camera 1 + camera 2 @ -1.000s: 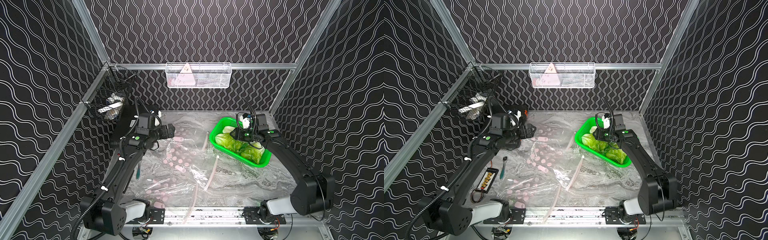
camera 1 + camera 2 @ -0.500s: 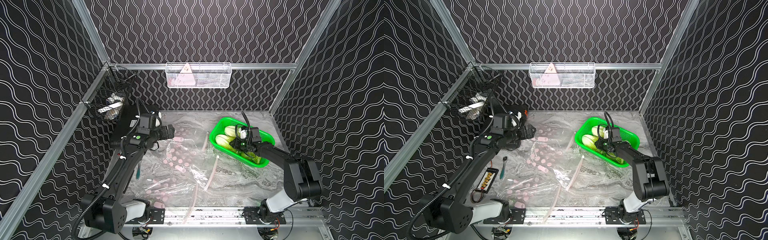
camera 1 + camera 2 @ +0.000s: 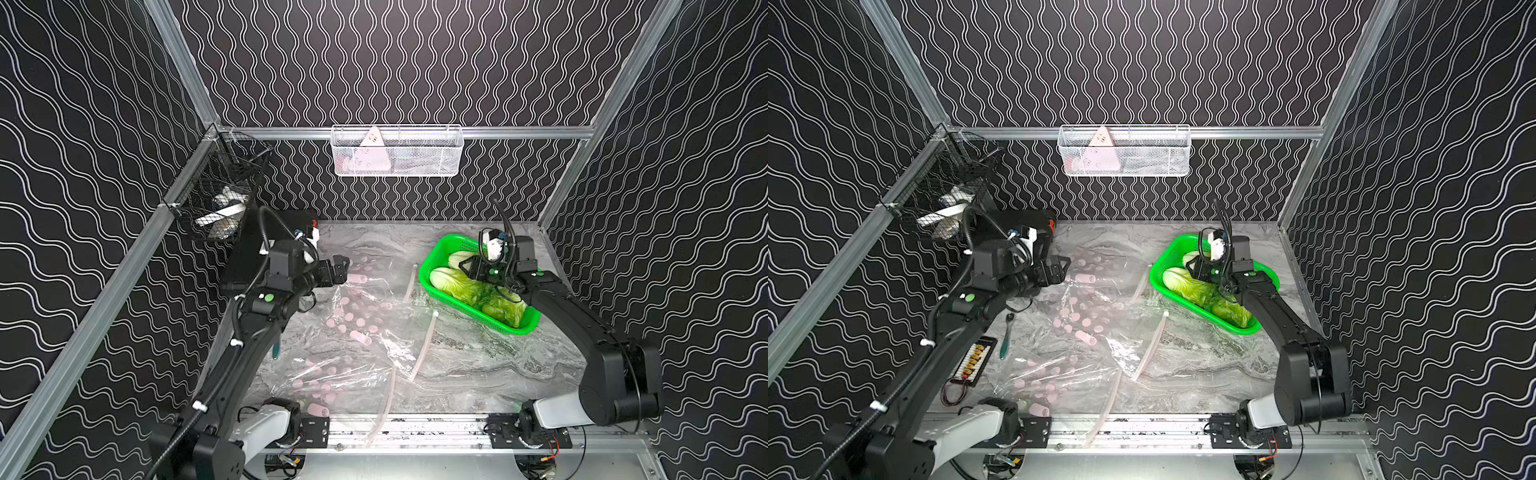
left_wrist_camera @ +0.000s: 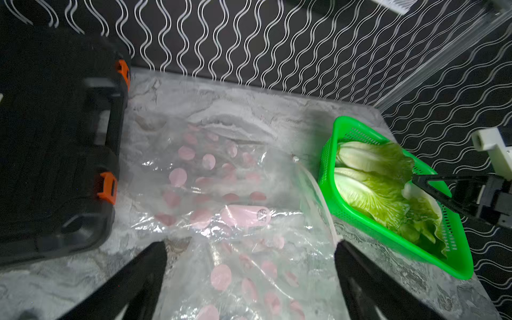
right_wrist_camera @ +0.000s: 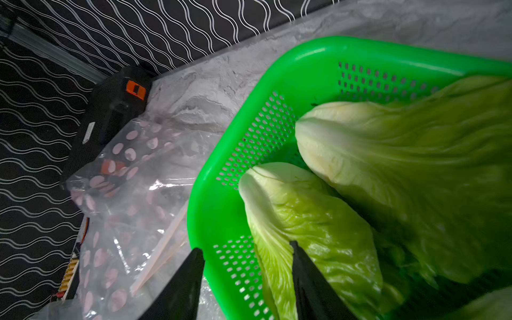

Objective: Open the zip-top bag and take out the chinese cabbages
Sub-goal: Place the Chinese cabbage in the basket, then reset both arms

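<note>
Three cabbages (image 3: 465,286) lie in the green basket (image 5: 243,133) at the tabletop's (image 3: 478,365) right rear. The right jaws hover over them, part-open, astride the basket wall facing the bag (image 3: 365,307), grasping nothing. The flat, dotted bag lies beside the basket. The left jaws are spread wide above it, empty.
</note>
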Controlling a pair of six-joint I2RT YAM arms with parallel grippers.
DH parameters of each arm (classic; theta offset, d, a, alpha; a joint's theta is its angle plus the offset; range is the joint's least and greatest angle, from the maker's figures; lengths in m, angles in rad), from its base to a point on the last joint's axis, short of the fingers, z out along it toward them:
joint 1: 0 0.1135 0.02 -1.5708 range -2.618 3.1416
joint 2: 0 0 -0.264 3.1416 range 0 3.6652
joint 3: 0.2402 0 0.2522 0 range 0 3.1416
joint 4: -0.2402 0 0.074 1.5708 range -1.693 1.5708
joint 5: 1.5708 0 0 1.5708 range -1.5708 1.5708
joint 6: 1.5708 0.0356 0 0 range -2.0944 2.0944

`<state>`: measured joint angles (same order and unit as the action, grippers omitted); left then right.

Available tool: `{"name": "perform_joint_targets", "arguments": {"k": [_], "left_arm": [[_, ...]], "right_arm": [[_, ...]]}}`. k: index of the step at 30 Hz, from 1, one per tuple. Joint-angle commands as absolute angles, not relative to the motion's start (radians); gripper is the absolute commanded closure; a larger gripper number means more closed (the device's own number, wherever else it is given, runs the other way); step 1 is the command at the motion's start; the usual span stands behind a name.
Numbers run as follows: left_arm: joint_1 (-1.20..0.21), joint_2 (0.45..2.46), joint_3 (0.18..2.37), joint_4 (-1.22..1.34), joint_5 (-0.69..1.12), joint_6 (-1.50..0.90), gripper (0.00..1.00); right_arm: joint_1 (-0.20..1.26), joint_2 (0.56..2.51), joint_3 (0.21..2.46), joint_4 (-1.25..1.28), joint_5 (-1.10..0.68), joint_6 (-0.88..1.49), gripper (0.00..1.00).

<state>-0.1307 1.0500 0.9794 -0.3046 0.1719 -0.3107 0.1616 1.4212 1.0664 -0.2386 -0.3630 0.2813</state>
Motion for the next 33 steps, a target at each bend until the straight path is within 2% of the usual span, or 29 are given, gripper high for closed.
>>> {"name": "perform_joint_targets", "arguments": {"k": [1, 3, 5, 7, 9, 12, 15, 19, 23, 27, 33], "left_arm": [[-0.13, 0.956, 0.885, -0.027, 0.134, -0.297, 0.01], [-0.13, 0.898, 0.819, 0.098, 0.116, -0.286, 0.01], [-0.13, 0.869, 0.781, 0.187, 0.087, -0.259, 0.01], [-0.13, 0.858, 0.765, 0.231, 0.065, -0.196, 0.01], [-0.13, 0.853, 0.735, 0.289, 0.016, -0.128, 0.01], [-0.129, 0.856, 0.654, 0.43, -0.106, -0.073, 0.01], [-0.128, 0.896, 0.558, 0.589, -0.261, -0.089, 0.01], [-0.126, 0.985, 0.445, 0.764, -0.386, -0.081, 0.0], [-0.124, 1.039, 0.413, 0.713, -0.43, -0.071, 0.01], [-0.124, 1.087, 0.4, 0.655, -0.46, -0.09, 0.01], [-0.122, 1.218, 0.375, 0.724, -0.508, -0.085, 0.01]], "right_arm": [[0.163, 1.339, 1.102, -0.379, -0.294, 0.239, 0.39], [0.163, 1.273, 1.074, -0.331, -0.225, 0.229, 0.3], [0.163, 1.199, 1.023, -0.257, -0.149, 0.202, 0.14], [0.163, 1.112, 0.951, -0.158, -0.072, 0.135, 0.05], [0.162, 0.999, 0.795, 0.051, -0.016, 0.073, 0.0], [0.161, 0.891, 0.563, 0.407, 0.107, 0.01, 0.0], [0.158, 0.911, 0.439, 0.616, 0.263, -0.023, 0.0], [0.144, 1.005, 0.41, 0.631, 0.28, -0.076, 0.0], [0.12, 1.114, 0.361, 0.729, 0.309, -0.042, 0.0], [0.078, 1.253, 0.293, 0.87, 0.259, 0.022, 0.0], [0.069, 1.528, 0.227, 1.205, 0.228, 0.01, 0.0]]}}
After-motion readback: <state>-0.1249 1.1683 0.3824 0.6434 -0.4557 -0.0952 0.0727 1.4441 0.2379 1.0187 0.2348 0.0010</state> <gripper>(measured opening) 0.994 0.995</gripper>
